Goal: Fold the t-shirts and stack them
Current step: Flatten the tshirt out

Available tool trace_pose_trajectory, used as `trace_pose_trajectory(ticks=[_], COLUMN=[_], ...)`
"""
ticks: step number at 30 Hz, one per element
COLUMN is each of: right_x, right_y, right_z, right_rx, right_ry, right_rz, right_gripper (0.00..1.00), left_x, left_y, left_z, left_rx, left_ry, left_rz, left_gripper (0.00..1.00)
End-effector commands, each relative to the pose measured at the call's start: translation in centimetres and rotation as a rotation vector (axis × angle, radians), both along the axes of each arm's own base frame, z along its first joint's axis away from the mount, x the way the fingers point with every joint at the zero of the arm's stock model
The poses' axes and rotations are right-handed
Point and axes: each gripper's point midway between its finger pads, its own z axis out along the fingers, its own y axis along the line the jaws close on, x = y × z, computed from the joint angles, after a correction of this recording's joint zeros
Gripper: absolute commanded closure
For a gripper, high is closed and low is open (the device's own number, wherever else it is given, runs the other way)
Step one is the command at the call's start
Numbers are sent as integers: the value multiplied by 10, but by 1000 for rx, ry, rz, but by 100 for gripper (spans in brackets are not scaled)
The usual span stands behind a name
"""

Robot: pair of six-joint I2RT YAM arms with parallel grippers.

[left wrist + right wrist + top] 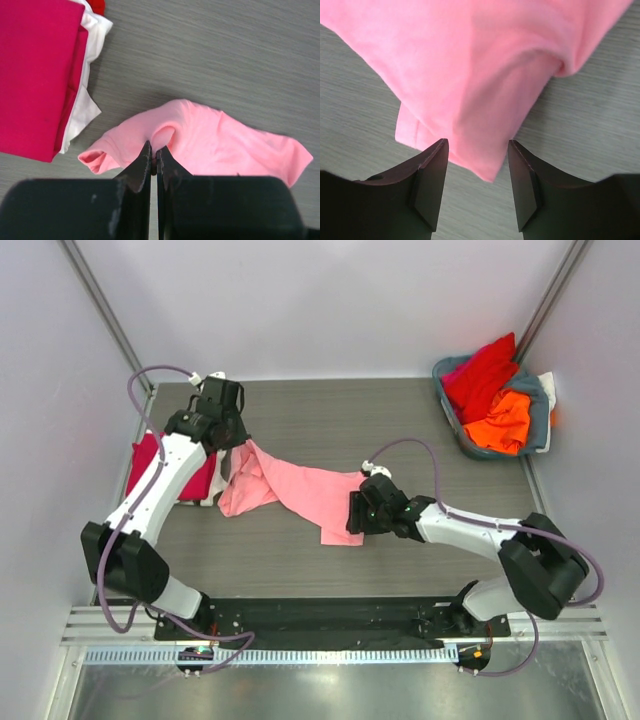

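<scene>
The folded crimson cloth t-shirt lies at far left. The left gripper is clamped on a fold of the crumpled light pink cloth t-shirt at centre. It should handle limp and light: grip corners or hems. The right gripper, jaws apart, straddles 1 corner. The grey-blue basket, far right, obstructs nothing

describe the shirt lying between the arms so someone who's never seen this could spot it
On the grey table, look at its middle: a light pink t-shirt lies crumpled, pinched by the left tool. It is the only pale pink cloth; the crimson shirt and white shirt are folded at the left edge, the red shirt and orange shirt heaped in the far-right basket.
</scene>
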Motion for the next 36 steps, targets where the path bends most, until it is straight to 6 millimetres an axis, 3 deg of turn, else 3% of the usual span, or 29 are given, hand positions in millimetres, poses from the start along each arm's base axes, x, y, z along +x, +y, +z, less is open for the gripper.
trace_pose_trajectory(ticks=[1, 3, 4, 6, 7, 10, 12, 13, 15, 16, 17, 20, 21, 23, 24, 27, 28, 32, 34, 35, 36], right_x=[17, 27, 24, 34, 34, 47, 61, 67, 85, 91, 102, 119, 127, 135, 140, 142, 136, 112, 99, 83, 76], right_y=[18, 18, 10, 4, -1, -8, -8, -18, -20, -31, -29, -37, -35, -40, -40, -50, -56, -80, -92, -104, -110], right_z=[3, 0, -15, -17, -21, -12, 7, 13, 41, 50, 72, 107, 133, 157, 184, 227, 247, 295, 308, 327, 325], right_rx=[7, -27, -86, -136, -168, -222, -237, -277, -283, -325, -304, -310, -274, -263, -229, -199, -172, -127, -113, -74, -74], right_ry=[-18, -18, 25, 18, 26, -20, -76, -95, -159, -181, -222, -283, -328, -364, -410, -487, -527, -635, -671, -717, -723], right_rz=[35, -4, -26, -79, -88, -115, -129, -156, -192, -214, -229, -235, -250, -257, -267, -285, -296, -318, -333, -351, -352], right_gripper=[44, 47, 51, 63, 77, 84, 89, 92, 96, 99, 99, 99, 99, 99, 99, 99, 99, 99, 99, 98, 99], left_x=[-2, -5, -7, -8, -9, -10, -9, -8, -7, -6, -6, -4, -6, -5, -7, -19, -26, -53, -68, -81, -88], left_y=[-4, -9, -10, -10, -10, -5, -5, -6, -4, -3, -1, 7, 11, 18, 21, 40, 45, 52, 54, 57, 57], left_z=[35, 40, 44, 46, 46, 43, 41, 40, 38, 39, 40, 48, 49, 70, 82, 113, 129, 171, 186, 198, 202], left_rx=[-60, -94, -109, -118, -117, -95, -88, -86, -76, -67, -57, -24, -7, 14, 19, 46, 31, -32, -66, -92, -105], left_ry=[-181, -221, -250, -270, -274, -262, -249, -246, -237, -238, -240, -256, -250, -285, -298, -341, -388, -525, -572, -611, -622], left_rz=[-54, -76, -79, -85, -82, -73, -74, -76, -75, -70, -69, -37, -29, 1, 12, 97, 116, 131, 127, 129, 124], left_gripper=[100, 100, 100, 100, 100, 100, 100, 100, 100, 100, 100, 100, 100, 100, 100, 100, 100, 100, 100, 100, 100])
